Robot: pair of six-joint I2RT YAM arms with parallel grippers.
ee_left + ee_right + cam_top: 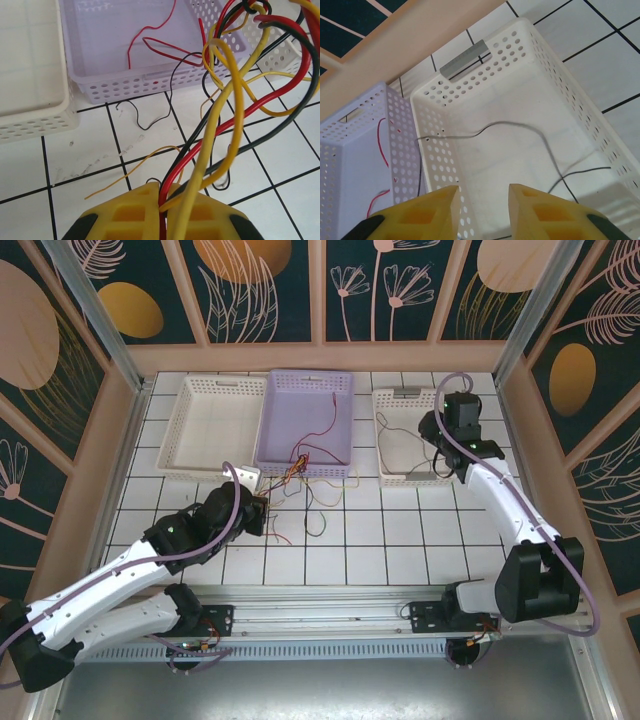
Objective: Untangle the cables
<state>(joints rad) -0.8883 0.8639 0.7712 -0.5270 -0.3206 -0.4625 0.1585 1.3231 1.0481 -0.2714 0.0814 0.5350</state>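
Observation:
A tangle of red, yellow and black cables (pixel 300 476) hangs in the air at the front rim of the purple basket (pixel 300 380). My left gripper (pixel 258 516) is shut on a bundle of these cables (pixel 220 115), which rise from between its yellow fingers (pixel 135 210). One thin red cable (pixel 150 42) trails into the purple basket. My right gripper (pixel 482 192) hangs open over the right white basket (pixel 555 75), with nothing between its fingers. A thin black cable (pixel 520 125) lies loose on that basket's floor, below the gripper.
A second white basket (pixel 190 430) stands left of the purple one. Thin yellow (pixel 130 170) and black (pixel 145 117) cable ends lie loose on the tiles. Wooden walls and metal posts close in the table on three sides.

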